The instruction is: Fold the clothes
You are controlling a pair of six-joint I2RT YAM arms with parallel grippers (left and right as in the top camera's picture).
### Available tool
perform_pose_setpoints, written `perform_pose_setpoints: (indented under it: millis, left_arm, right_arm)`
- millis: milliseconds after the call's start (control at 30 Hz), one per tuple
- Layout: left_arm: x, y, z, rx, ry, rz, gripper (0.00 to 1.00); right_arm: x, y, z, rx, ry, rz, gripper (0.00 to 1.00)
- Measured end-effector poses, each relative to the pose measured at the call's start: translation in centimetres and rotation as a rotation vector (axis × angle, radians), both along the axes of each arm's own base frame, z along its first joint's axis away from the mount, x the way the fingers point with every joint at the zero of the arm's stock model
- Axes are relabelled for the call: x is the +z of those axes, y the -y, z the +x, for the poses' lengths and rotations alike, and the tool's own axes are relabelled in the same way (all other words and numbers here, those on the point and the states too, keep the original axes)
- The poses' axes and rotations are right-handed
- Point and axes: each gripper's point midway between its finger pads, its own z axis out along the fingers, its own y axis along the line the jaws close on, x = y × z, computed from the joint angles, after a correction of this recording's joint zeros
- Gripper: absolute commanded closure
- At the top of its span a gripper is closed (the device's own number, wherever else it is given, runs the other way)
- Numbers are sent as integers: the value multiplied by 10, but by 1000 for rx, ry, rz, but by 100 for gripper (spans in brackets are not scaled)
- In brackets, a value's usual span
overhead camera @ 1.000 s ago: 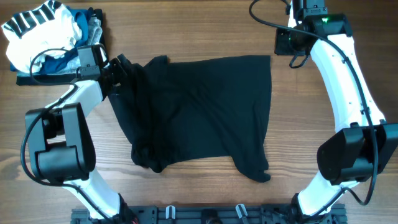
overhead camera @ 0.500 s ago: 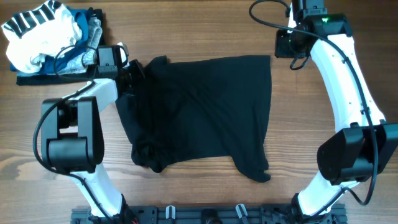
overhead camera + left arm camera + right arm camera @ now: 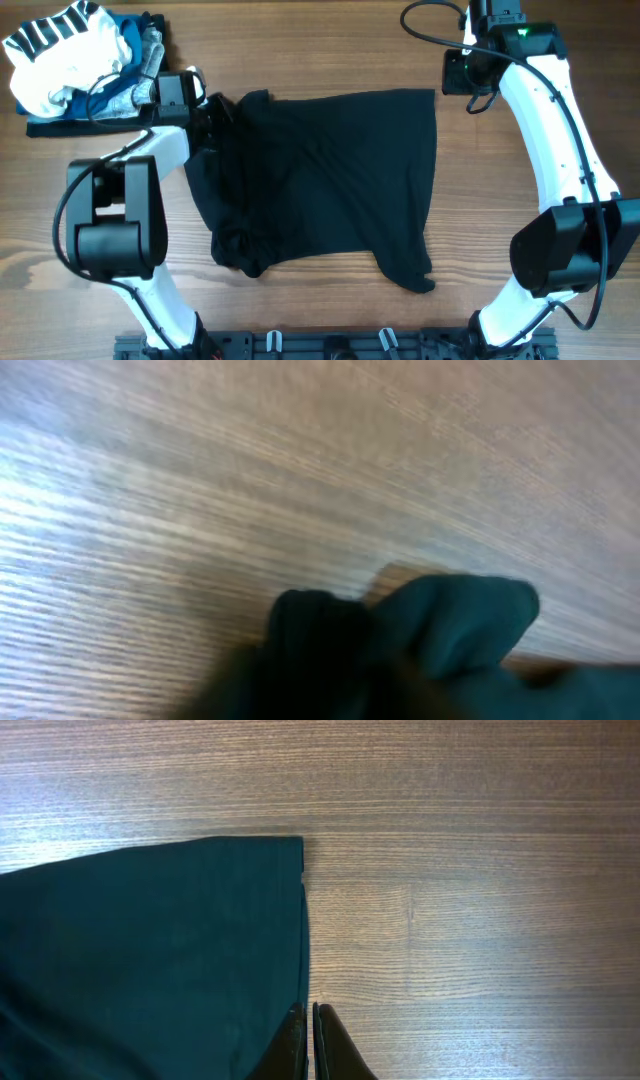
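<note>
Black cotton T-shirt (image 3: 320, 180) lies spread across the brown wooden table (image 3: 300, 40). Your left gripper (image 3: 208, 108) is at its bunched far-left sleeve. Can't tell its hold, wrist view blurred. Right gripper (image 3: 308, 1042) has fingers pressed together, empty, beside the far-right corner. Pinch both corners, lift evenly, keep fabric taut.

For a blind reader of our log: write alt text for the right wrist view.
A black garment lies flat on a wooden table, covering the lower left of the view, its square corner near the top centre. The right gripper, fingers closed, enters from the bottom edge, beside the garment's straight right edge.
</note>
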Motion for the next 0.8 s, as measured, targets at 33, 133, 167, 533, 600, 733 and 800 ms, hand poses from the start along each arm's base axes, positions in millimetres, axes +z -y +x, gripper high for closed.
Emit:
perform_pose_setpoints:
  millis: [33, 133, 167, 533, 600, 733, 800]
  left_arm:
    - [7, 1, 2, -3, 17, -2, 0]
    - [15, -7, 8, 25, 26, 20, 0]
    - [21, -11, 15, 40, 44, 27, 0]
    - [18, 81, 22, -154, 98, -50, 0]
    - [15, 86, 18, -167, 81, -53, 0]
    - [16, 85, 19, -160, 78, -59, 12]
    - [15, 82, 19, -144, 69, -58, 38]
  right_arm:
    - [0, 0, 0, 3, 1, -1, 89]
    - [0, 0, 0, 12, -2, -5, 90]
    - [0, 0, 0, 13, -2, -6, 91]
    - [-3, -5, -6, 24, -27, 20, 93]
    - [-3, -5, -6, 25, -28, 21, 93]
    - [-4, -5, -9, 27, -41, 22, 87]
    - [-5, -8, -12, 35, -55, 38, 96]
